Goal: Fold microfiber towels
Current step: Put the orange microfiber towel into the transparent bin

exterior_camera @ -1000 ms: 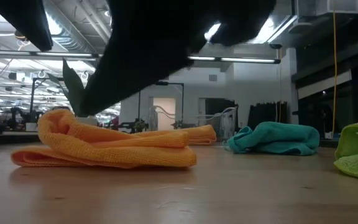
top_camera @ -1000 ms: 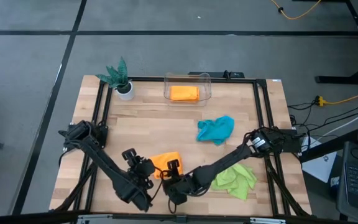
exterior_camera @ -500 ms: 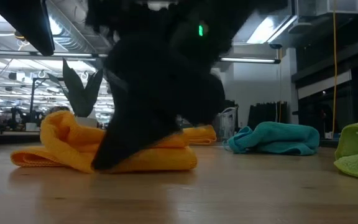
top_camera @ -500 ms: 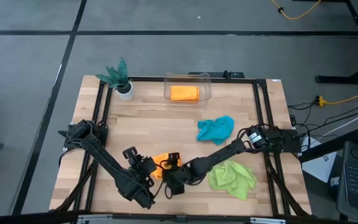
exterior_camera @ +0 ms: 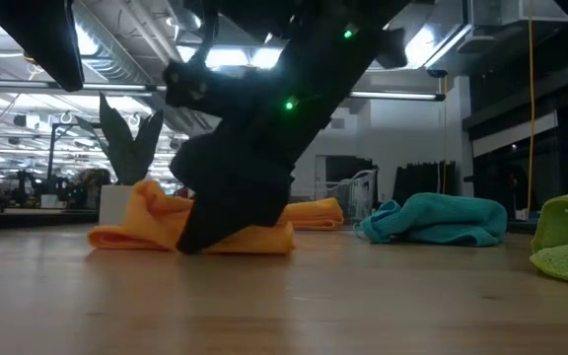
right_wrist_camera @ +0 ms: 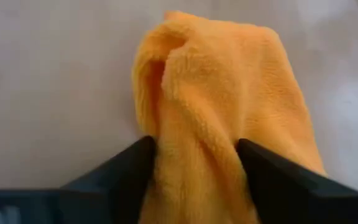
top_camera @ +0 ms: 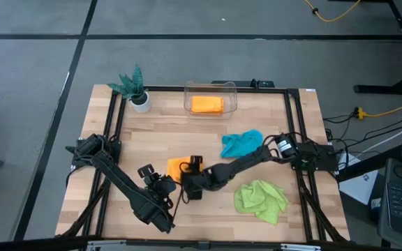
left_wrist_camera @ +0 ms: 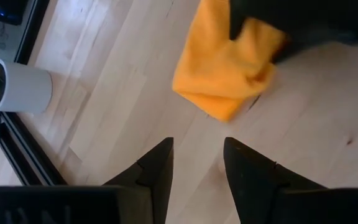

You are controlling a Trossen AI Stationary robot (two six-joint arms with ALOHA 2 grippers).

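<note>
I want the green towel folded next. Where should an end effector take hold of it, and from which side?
Judging by its pose, grip the lime green towel by an outer corner or edge, coming straight down from above. It lies crumpled and low on the table with loose edges splayed outward, so a top-down pinch at one edge should lift a single layer for spreading. The right end effector looks nearer, but has the orange towel between its fingers.

Fuzzy orange cloth towel (right_wrist_camera: 216, 93) lies on smooth, pale wood table (top_camera: 208, 132).

Right claw (top_camera: 187, 187) hides orange towel (top_camera: 176, 168) edge
</note>
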